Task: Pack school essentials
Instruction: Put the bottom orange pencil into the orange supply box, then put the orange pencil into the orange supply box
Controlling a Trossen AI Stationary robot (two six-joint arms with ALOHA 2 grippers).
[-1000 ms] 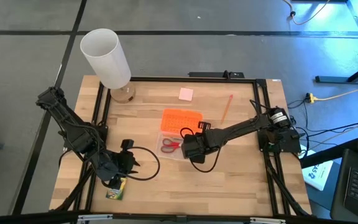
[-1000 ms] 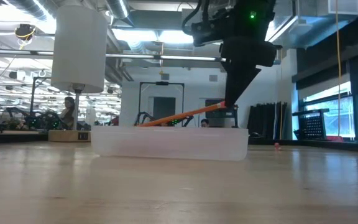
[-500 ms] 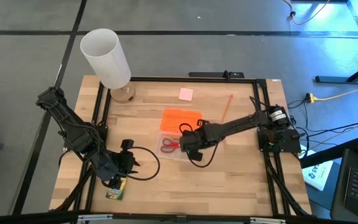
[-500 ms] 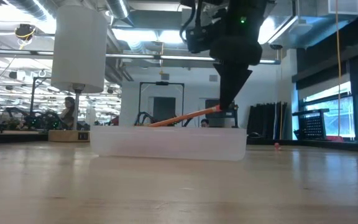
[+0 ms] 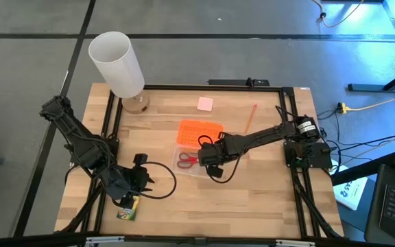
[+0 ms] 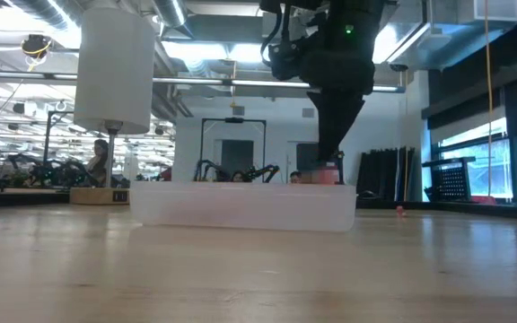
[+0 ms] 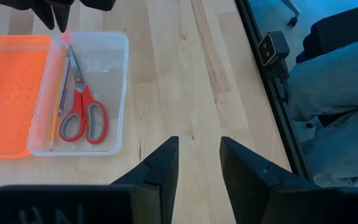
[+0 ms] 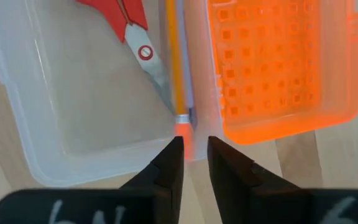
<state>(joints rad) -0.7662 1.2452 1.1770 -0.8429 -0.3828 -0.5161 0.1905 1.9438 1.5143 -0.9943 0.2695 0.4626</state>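
The right arm reaches from the worktop's right edge toward its middle, wrist bent down, so the right gripper [image 8: 190,163] hangs point-down over the clear box [image 5: 196,167], at the end nearest that arm. Its fingers [image 8: 169,163] stand a narrow slot apart and hold nothing. An orange pencil [image 8: 174,59] lies inside the box along the wall next to the orange lid [image 5: 199,132]; its eraser end sits just in front of the fingertips, apart from them. The scissors [image 5: 188,160] lie in the same box beside the pencil.

The left arm folds along the worktop's left edge, and the left gripper [image 7: 197,163] waits near the front left corner, fingers a small gap apart and empty. The crayon box [image 5: 128,208] lies under that arm. A second pencil [image 5: 250,119] and the pink eraser [image 5: 205,103] rest toward the far edge, well apart from both grippers.
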